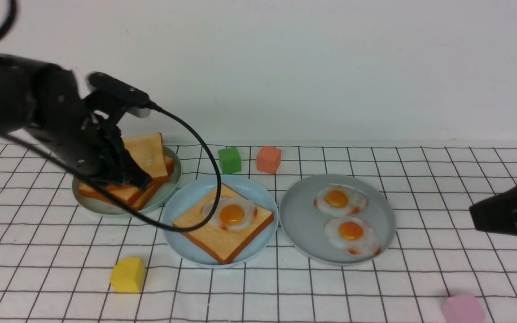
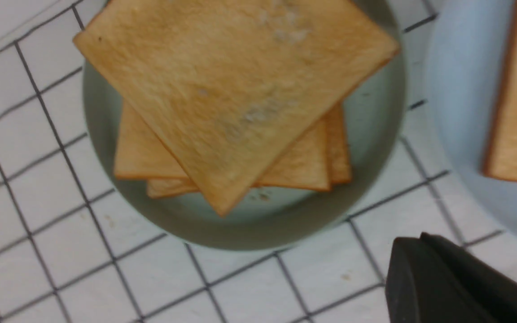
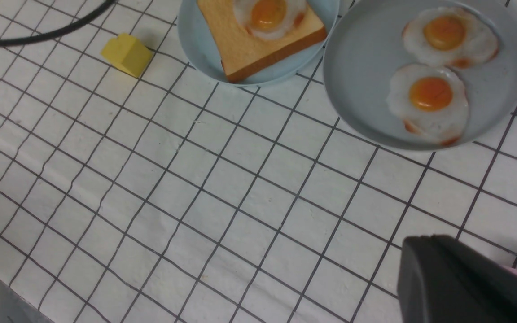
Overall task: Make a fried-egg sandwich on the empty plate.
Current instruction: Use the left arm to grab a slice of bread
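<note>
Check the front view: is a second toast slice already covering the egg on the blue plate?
No, the fried egg lies uncovered on the single toast slice on the blue plate.

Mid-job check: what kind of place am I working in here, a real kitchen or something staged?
Probably a staged lab tabletop, not a kitchen: a white grid-lined cloth against a bare white wall, loose coloured pieces like the green block and yellow block, and glossy, toy-looking fried eggs.
</note>
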`<state>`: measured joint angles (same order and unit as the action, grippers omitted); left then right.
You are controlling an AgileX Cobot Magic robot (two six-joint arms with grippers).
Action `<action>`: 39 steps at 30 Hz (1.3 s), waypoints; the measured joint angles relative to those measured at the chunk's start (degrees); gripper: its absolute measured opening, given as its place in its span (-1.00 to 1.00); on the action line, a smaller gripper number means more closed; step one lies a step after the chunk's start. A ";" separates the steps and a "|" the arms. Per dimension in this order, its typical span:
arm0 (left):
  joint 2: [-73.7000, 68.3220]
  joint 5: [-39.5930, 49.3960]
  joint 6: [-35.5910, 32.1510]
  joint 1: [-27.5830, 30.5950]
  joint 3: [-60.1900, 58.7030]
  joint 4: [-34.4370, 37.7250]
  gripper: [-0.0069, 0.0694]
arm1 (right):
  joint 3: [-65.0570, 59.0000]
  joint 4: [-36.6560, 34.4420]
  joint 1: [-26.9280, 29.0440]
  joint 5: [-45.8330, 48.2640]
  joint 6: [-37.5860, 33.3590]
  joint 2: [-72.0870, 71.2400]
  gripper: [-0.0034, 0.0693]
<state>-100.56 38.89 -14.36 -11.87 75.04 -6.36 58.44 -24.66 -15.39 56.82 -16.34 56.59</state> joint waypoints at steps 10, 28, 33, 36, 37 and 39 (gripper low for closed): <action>-7.98 10.86 -13.42 0.32 10.86 0.41 -0.85 | -0.66 -1.11 0.00 -0.16 -0.25 0.00 -0.87; -9.79 3.76 -45.50 9.31 11.19 21.59 -0.44 | -0.67 -1.79 0.00 -0.43 -1.91 0.00 -0.85; -12.92 2.01 -46.06 9.31 11.19 21.72 0.08 | -0.72 -2.19 0.00 -0.86 -2.85 0.00 -0.84; -14.65 -0.61 -47.69 9.31 11.19 21.72 0.38 | -0.72 -2.63 0.00 -1.58 -3.04 0.00 -0.83; -15.43 -2.53 -48.50 9.31 11.19 21.72 0.47 | -0.72 -2.63 0.00 -1.70 -3.06 0.00 -0.83; -16.40 -4.86 -49.56 9.31 11.19 21.72 0.51 | -0.72 -2.63 0.00 -1.70 -3.06 0.00 -0.82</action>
<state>-116.97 34.03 -63.91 -2.57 86.23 15.36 57.72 -27.29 -15.39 55.11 -19.41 56.59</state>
